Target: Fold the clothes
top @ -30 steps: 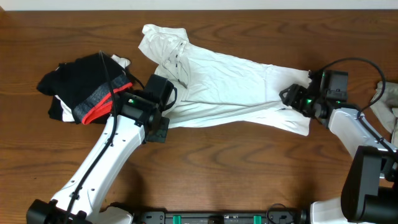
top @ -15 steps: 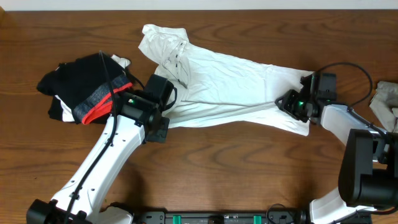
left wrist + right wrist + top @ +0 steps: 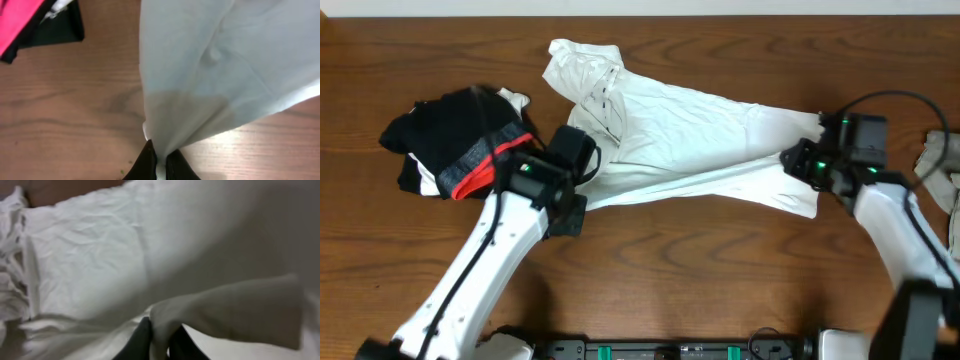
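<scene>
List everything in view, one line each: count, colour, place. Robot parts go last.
white T-shirt: one, white, crumpled across the middle of the table, pinched at both ends
black garments: one pile, black with a grey-and-red band, left end of the table
small cloth: one, grey-beige, right edge, partly cut off
table: one, brown wood, under everything
left arm: one, white and black, from the near edge
right arm: one, white and black, near right
left gripper: black, shut on the white T-shirt
right gripper: black, shut on the white T-shirt
</scene>
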